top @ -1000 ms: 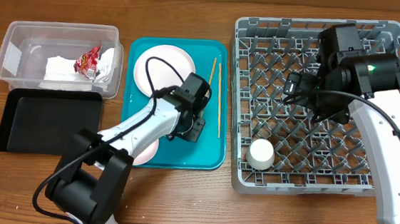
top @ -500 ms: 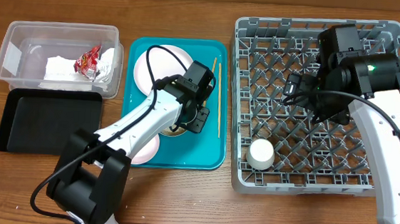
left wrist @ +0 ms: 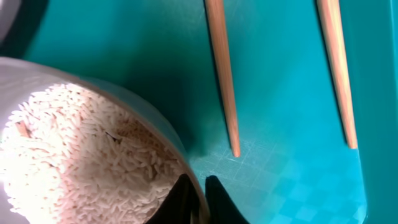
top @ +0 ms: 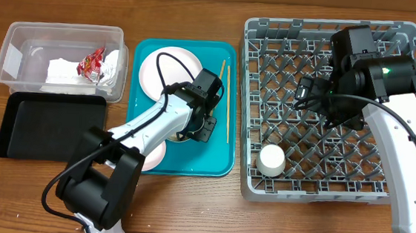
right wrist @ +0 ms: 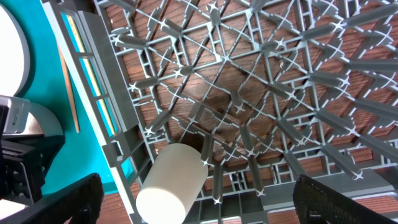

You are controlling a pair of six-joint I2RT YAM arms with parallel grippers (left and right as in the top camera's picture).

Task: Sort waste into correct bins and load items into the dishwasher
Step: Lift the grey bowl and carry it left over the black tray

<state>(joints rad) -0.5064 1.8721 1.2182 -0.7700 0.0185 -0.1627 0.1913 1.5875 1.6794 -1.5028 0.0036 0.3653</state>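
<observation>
Left gripper [left wrist: 198, 198] pinches narrowly on the rim of a bowl [left wrist: 134, 99] of rice [left wrist: 74, 149] on the teal tray [left wrist: 280, 93], chopsticks [left wrist: 222, 74] at its 1 o'clock. Right gripper [right wrist: 202, 199] hangs wide open over the rack [right wrist: 249, 93], cup [right wrist: 171, 183] at 7 o'clock.

The napkin [top: 63, 71] and wrapper [top: 91, 63] lie in the clear tub [top: 21, 27], rice-filled bowl [left wrist: 134, 102] beside chopsticks [top: 229, 96], white cup [top: 271, 160] in rack [top: 247, 105].

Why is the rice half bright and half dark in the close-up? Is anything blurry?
Left wrist view: a bright patch lies on the rice, while the grains by the rim of the bowl and the teal tray beside it lie in shadow; the chopsticks are sharp. Right wrist view: the grey rack and white cup are crisp and evenly lit. Overhead view: even light, nothing blurred.
</observation>
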